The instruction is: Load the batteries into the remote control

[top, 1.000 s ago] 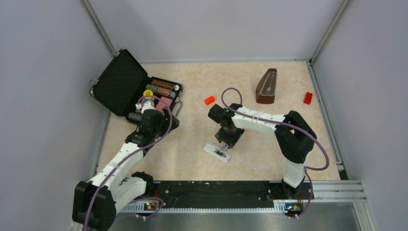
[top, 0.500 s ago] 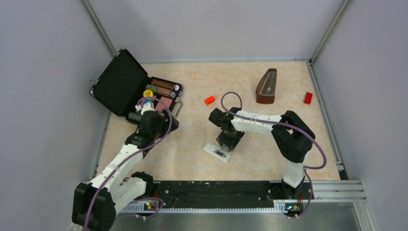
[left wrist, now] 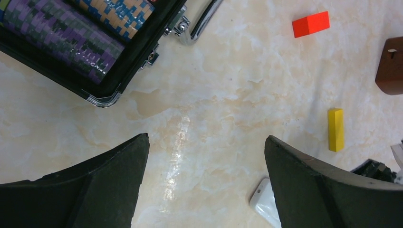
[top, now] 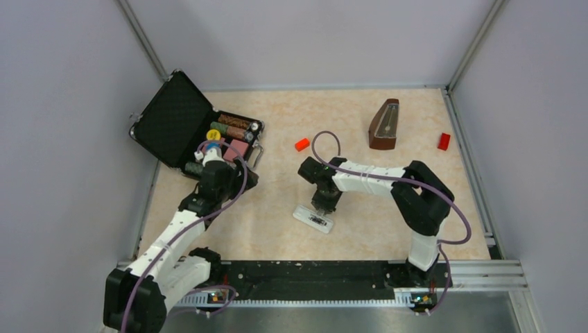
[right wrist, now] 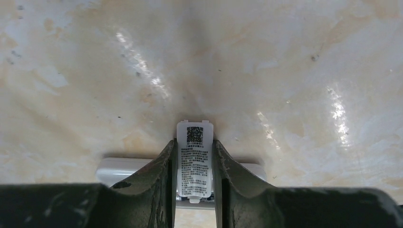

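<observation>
- Two batteries not discernible; remote control (top: 313,218) lies back-up, centre-near, dark recess exposed, so loading looks unfinished
- right gripper (right wrist: 194,145) clamped on small white labelled piece (right wrist: 194,166), directly over the remote control, probably its cover
- left gripper (left wrist: 206,138) spread wide, empty, left by the black case (left wrist: 133,61)
- marbled beige table (top: 388,104), grey walls; black case open far left, wooden metronome (top: 383,125) far right, red blocks (top: 301,143), yellow block (left wrist: 335,129)

Wooden metronome (top: 384,125), red block (top: 301,144) left of it, second red block (top: 444,141) right, yellow block (left wrist: 335,129) nearby, open black case (top: 173,121) far left, small white labelled piece (right wrist: 194,161) nearer-left.
</observation>
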`<move>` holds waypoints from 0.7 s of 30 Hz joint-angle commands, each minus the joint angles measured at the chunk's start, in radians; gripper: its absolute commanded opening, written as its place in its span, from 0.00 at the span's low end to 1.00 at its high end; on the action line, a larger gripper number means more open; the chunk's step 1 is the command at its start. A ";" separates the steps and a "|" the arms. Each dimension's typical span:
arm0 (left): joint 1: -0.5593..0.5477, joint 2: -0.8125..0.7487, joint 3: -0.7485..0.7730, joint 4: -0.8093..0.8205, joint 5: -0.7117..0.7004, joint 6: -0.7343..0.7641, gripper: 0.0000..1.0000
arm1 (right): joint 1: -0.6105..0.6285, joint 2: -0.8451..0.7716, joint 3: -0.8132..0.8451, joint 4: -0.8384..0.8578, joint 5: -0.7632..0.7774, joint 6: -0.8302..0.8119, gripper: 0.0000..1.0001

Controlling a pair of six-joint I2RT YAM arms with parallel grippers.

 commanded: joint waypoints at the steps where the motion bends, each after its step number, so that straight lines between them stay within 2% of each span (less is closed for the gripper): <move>1: 0.004 -0.047 0.013 0.021 0.069 0.044 0.94 | 0.010 -0.069 0.017 0.157 0.116 -0.196 0.17; 5: 0.004 -0.076 0.036 0.018 0.197 0.103 0.94 | 0.011 -0.181 0.004 0.304 0.096 -0.563 0.15; 9: 0.004 -0.077 0.097 -0.010 0.302 0.138 0.93 | 0.012 -0.346 -0.103 0.470 -0.090 -0.912 0.16; 15: 0.005 0.012 0.210 -0.019 0.555 0.097 0.84 | 0.025 -0.507 -0.173 0.487 -0.376 -1.199 0.18; 18: 0.006 0.065 0.246 0.033 0.712 0.039 0.75 | 0.068 -0.559 -0.188 0.486 -0.385 -1.340 0.18; 21: 0.006 0.123 0.269 0.129 0.927 -0.018 0.68 | 0.091 -0.591 -0.206 0.511 -0.365 -1.471 0.18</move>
